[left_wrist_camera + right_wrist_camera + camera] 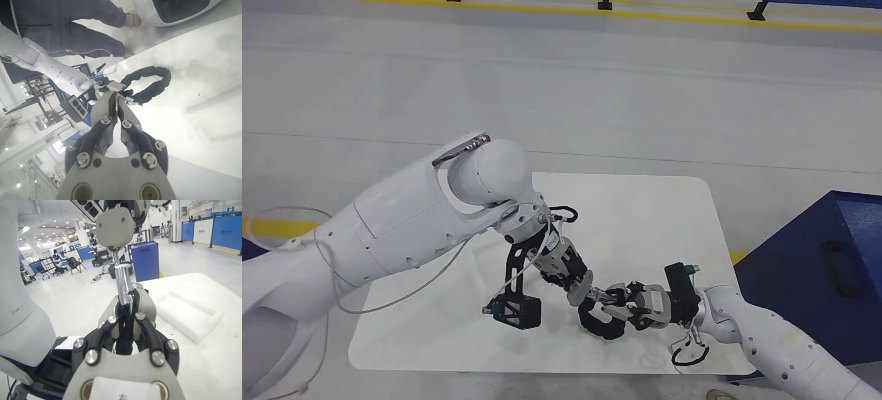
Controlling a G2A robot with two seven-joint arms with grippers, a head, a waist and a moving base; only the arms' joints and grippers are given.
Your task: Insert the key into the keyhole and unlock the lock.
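Right wrist view: right gripper (128, 302) clamped on the lock (122, 283), whose long axis points away from the jaws; at the lock's far end, left gripper (113, 247) pinches the key (115, 257), aligned, tip touching it.

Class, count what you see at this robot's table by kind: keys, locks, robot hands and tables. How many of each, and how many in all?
key: 1
lock: 1
hands: 2, the left hand shut on the key, the right hand shut on the lock
table: 1
Total: 5
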